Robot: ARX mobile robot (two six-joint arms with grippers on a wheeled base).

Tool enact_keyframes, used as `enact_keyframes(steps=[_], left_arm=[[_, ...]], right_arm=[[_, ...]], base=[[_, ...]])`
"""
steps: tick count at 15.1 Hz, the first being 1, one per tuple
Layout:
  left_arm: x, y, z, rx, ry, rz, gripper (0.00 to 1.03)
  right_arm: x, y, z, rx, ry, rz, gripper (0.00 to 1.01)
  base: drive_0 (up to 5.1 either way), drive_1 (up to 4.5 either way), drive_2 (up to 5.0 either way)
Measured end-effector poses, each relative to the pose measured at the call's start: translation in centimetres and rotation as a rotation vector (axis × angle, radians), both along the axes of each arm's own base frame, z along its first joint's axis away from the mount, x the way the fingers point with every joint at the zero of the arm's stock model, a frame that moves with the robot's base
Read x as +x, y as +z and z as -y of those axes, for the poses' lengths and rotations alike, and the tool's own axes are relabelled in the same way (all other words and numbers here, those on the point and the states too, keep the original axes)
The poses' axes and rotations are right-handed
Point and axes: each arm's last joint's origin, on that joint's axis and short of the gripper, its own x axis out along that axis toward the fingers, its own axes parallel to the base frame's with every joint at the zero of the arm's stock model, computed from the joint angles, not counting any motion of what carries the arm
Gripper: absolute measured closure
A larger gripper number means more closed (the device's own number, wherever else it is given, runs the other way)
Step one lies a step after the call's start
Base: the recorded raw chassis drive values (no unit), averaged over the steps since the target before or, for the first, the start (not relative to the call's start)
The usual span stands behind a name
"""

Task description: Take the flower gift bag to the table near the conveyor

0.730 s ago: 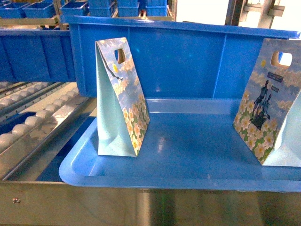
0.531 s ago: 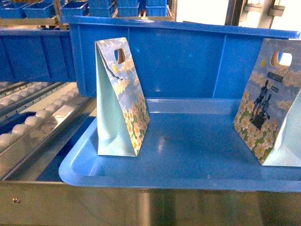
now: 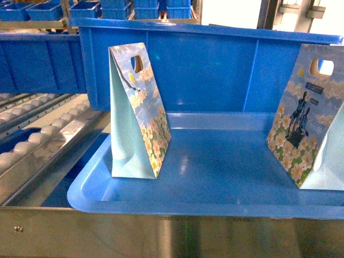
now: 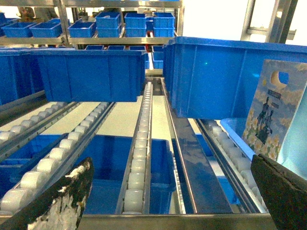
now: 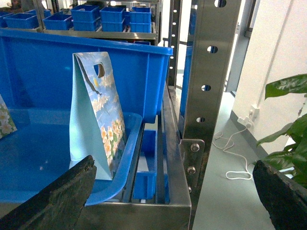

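Observation:
Two flower gift bags stand upright in a blue tray [image 3: 161, 201] on the conveyor [image 3: 37, 141]. One flower gift bag [image 3: 141, 113] is at the tray's left end, and the other flower gift bag [image 3: 309, 121] is at its right end. Neither gripper shows in the head view. In the left wrist view my left gripper [image 4: 171, 165] is open and empty over the conveyor rollers [image 4: 139, 143], with the left bag [image 4: 274, 108] ahead to its right. My right gripper [image 5: 175, 164] is open and empty, with the right bag [image 5: 96, 115] ahead to its left. The table is out of view.
A tall blue bin [image 3: 215, 70] stands right behind the tray. Another blue bin [image 4: 91, 72] sits on the roller lanes to the left. A steel upright post [image 5: 211, 72] rises right of the tray. Beyond it are floor, a white cable [image 5: 235, 158] and a plant [image 5: 290, 120].

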Motion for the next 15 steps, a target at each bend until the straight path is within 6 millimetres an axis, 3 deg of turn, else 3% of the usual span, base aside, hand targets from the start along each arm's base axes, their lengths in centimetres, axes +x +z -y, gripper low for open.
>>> enact_keyframes(steps=[7, 10, 12, 13, 15], left_arm=[[0.1, 0.2, -0.1, -0.002, -0.010, 0.024, 0.05], [0.6, 0.5, -0.5, 0.002, -0.025, 0.039, 0.05], [1.6, 0.7, -0.6, 0.006, -0.049, 0.035, 0.05], [2.6, 1.3, -0.6, 0.011, -0.074, 0.041, 0.05], [5.7, 4.9, -1.0, 0.030, -0.092, 0.146, 0.05]], right_arm=[[0.0, 0.1, -0.1, 0.000, 0.003, 0.010, 0.03], [0.9, 0.9, -1.4, -0.012, 0.070, 0.067, 0.03], [2.5, 1.5, -2.3, -0.013, 0.085, 0.061, 0.03], [3.4, 2.8, -2.9, -0.008, 0.108, 0.090, 0.03], [6.0, 4.9, -4.1, -0.001, 0.138, 0.120, 0.03]], base=[[0.0, 0.00, 0.0], [0.0, 0.00, 0.0], [0.0, 0.00, 0.0], [0.0, 0.00, 0.0], [0.0, 0.00, 0.0]])
